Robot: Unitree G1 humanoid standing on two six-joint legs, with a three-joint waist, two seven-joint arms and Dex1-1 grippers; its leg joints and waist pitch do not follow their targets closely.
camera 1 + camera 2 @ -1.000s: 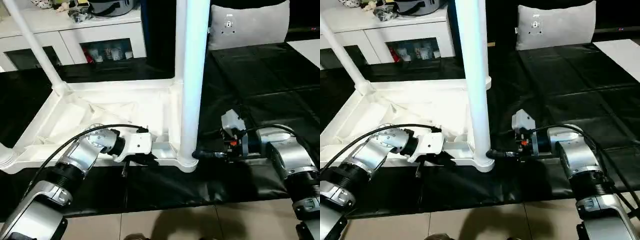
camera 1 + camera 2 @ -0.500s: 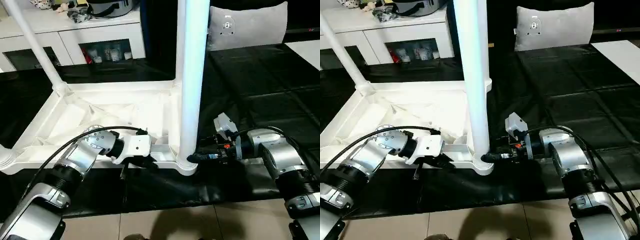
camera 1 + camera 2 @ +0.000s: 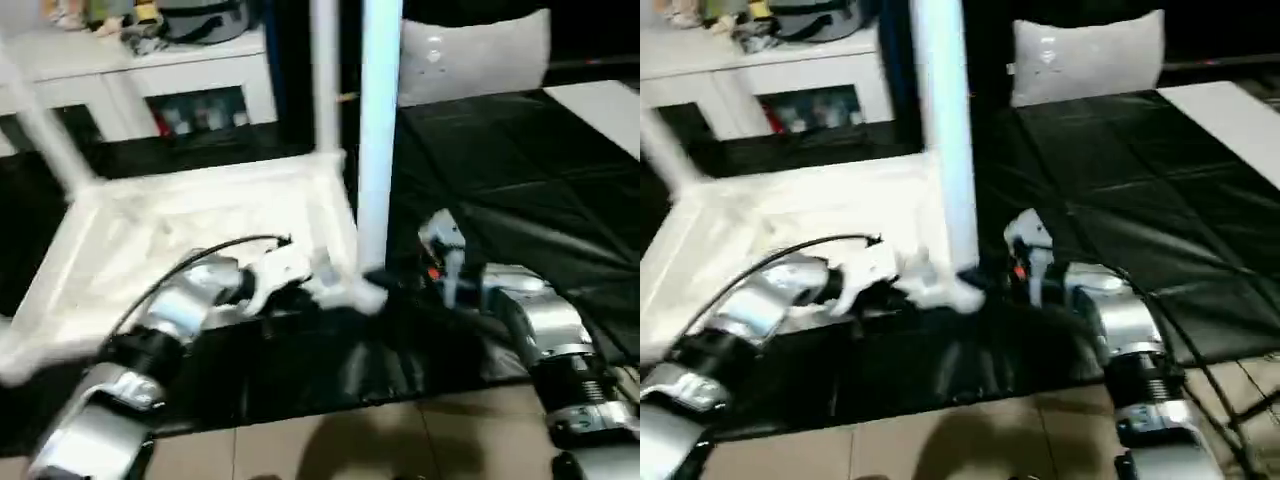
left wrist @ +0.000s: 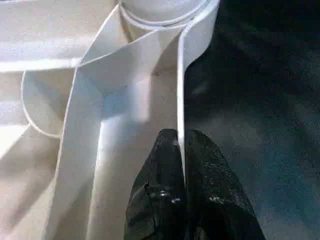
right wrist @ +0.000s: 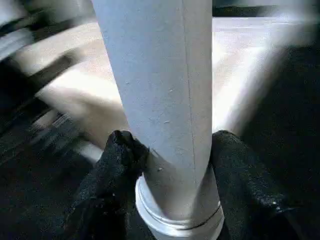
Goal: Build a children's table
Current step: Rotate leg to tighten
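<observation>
The white tabletop [image 3: 190,215] lies upside down on the black mat, ribbed underside up. A white leg [image 3: 378,150] stands upright in its near right corner socket. Another leg [image 3: 322,70] rises at the far right corner and one [image 3: 45,130] at the far left. My left gripper [image 3: 318,280] is shut on the tabletop's thin near rim [image 4: 181,90], one finger [image 4: 162,165] on each side, just left of that socket. My right gripper [image 5: 172,145] is shut on the leg [image 5: 160,75] just above the socket, its fingers [image 5: 122,150] pressing both sides.
A grey cushion [image 3: 475,55] leans at the back right. A white cabinet [image 3: 150,70] with clutter on top stands at the back left. The black mat [image 3: 520,180] stretches to the right, and tiled floor [image 3: 300,440] runs along the near edge.
My right gripper has moved in from the right and closed on the base of the near right leg. The whole view has shifted. The left gripper stays clamped on the rim.
</observation>
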